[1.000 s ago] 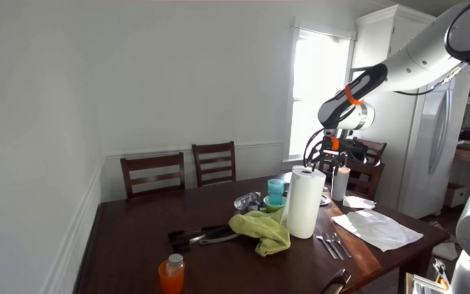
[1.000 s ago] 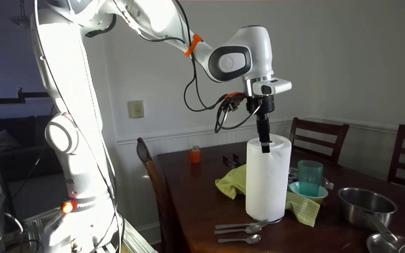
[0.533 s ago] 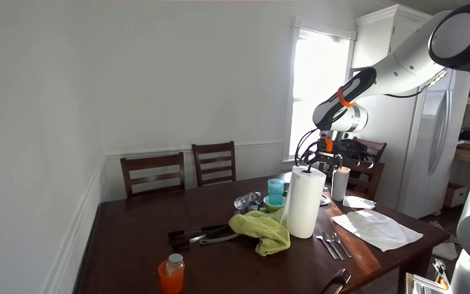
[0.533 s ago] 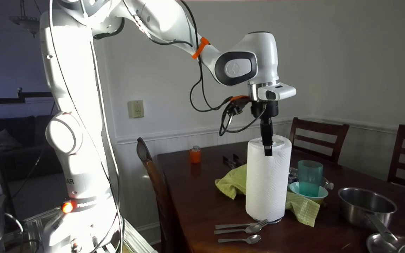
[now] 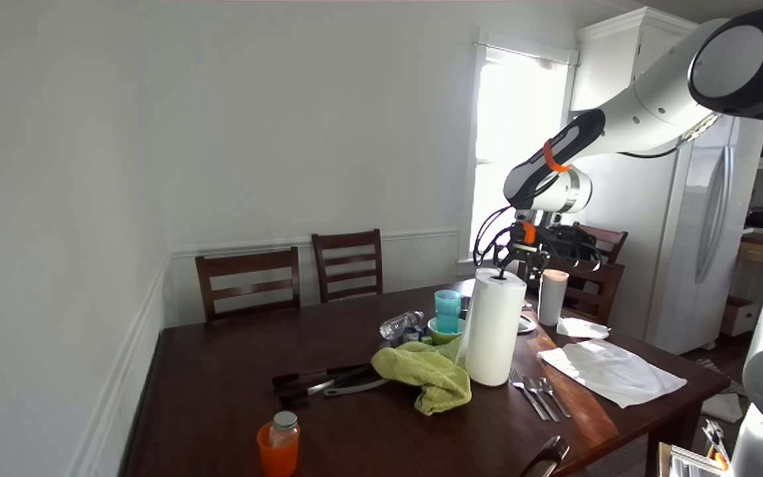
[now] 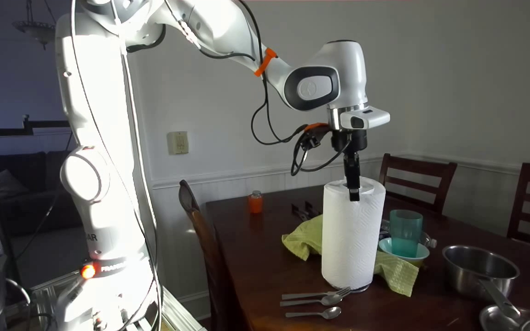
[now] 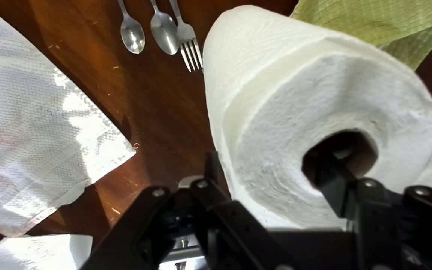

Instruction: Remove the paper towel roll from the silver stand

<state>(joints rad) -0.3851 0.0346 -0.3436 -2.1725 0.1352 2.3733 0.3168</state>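
The paper towel roll (image 5: 495, 331) is a tall white cylinder upright on the table, also seen in an exterior view (image 6: 350, 243). A thin edge of the silver stand's base (image 6: 362, 289) shows under it. The rest of the stand is hidden, and the roll's core is dark inside. My gripper (image 5: 518, 273) is at the roll's top, with one finger down in the core hole and the other against the outer side. It straddles the wall of the paper towel roll (image 7: 294, 112), and the hole looks pressed out of round. The gripper is still closing on the roll's wall.
A green cloth (image 5: 424, 374) lies against the roll's foot. A blue cup (image 5: 448, 311) in a bowl, a bottle (image 5: 400, 324), a fork and spoons (image 7: 164, 32), a white cloth (image 7: 32, 123) and a metal pot (image 6: 479, 271) surround it. A tall grey tumbler (image 5: 552, 301) stands behind.
My gripper has started closing on the roll, with one finger in the core. In the last half second the roll's top has shifted slightly and looks squeezed.
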